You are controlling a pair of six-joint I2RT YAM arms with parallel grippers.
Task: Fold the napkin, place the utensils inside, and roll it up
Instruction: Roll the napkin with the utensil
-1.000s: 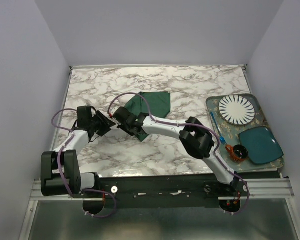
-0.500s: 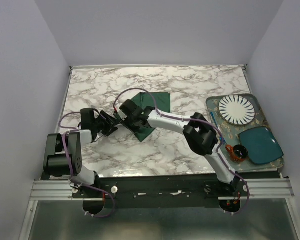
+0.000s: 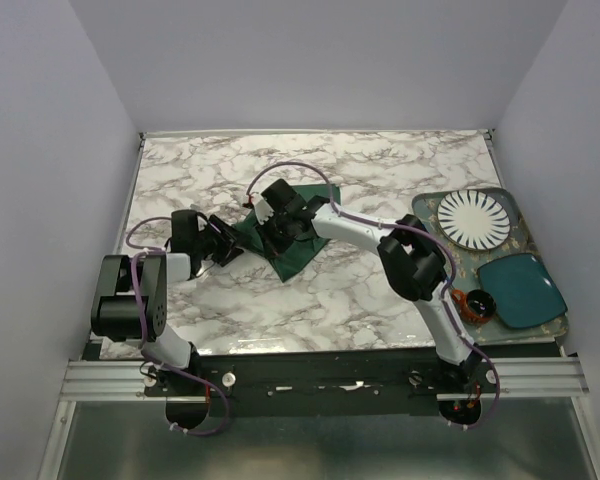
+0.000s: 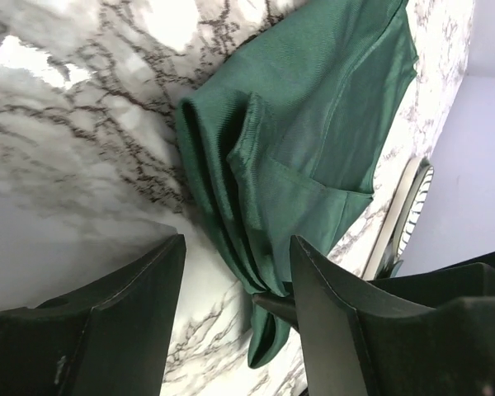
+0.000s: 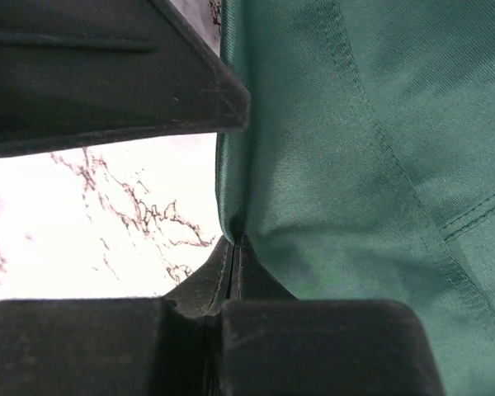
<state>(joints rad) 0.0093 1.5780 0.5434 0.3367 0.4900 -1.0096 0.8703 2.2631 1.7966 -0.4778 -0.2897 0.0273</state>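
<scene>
Dark green napkin [image 3: 297,253] lies bunched in folds on the marble table [image 3: 360,290], left of centre. I see my right gripper [image 5: 235,247] pinched tight on 1 fold of it; left gripper [image 4: 235,322] gapes wide, holding nothing, just beside the napkin's edge

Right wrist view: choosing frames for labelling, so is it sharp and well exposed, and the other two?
Right wrist: the napkin shows sharp weave and stitching, but the table is overexposed and the right gripper is featureless black. Left wrist: crisp folds, glare on the marble at top. Top external: even light, no blur.
</scene>
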